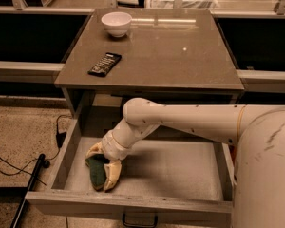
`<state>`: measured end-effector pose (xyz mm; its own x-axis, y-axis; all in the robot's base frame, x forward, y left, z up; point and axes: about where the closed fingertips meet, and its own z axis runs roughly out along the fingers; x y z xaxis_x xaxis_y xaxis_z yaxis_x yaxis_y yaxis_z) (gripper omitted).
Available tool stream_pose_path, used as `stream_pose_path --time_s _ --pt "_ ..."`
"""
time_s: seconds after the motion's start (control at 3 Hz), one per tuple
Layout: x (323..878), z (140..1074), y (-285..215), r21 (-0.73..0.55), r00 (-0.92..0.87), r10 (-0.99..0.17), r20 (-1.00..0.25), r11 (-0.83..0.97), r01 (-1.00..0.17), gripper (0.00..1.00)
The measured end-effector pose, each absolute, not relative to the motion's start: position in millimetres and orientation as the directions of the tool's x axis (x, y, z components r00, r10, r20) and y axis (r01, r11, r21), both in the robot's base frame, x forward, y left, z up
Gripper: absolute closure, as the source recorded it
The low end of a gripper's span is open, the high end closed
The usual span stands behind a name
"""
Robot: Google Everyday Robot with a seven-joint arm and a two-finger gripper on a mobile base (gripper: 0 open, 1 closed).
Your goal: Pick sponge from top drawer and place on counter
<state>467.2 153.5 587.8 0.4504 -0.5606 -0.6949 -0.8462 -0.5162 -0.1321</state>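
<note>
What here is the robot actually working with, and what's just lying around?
Part of the job:
- sponge, lying in the open drawer
- claw, down in the drawer at the sponge
- counter, where the sponge should end up

Just lying about:
- bowl, on the counter
- remote, on the counter
- cables, on the floor

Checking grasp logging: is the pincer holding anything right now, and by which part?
Cannot tell. The pincer sits around the sponge, which lies on the top drawer floor; no closed grip or lift is visible.
</note>
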Motion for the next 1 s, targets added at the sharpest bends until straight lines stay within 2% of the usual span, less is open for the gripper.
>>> stream_pose_path --time_s 0.33,0.67,1.0 --pt "479 626 137 -0.159 0.424 -0.530 -0.735 -0.473 -0.867 0.83" --pt "506 686 85 -0.185 0.361 -0.510 -0.780 -0.364 -0.913 1.00" --pt "539 761 15 -0.241 0.350 -0.511 -0.785 -0.268 -0.933 1.00"
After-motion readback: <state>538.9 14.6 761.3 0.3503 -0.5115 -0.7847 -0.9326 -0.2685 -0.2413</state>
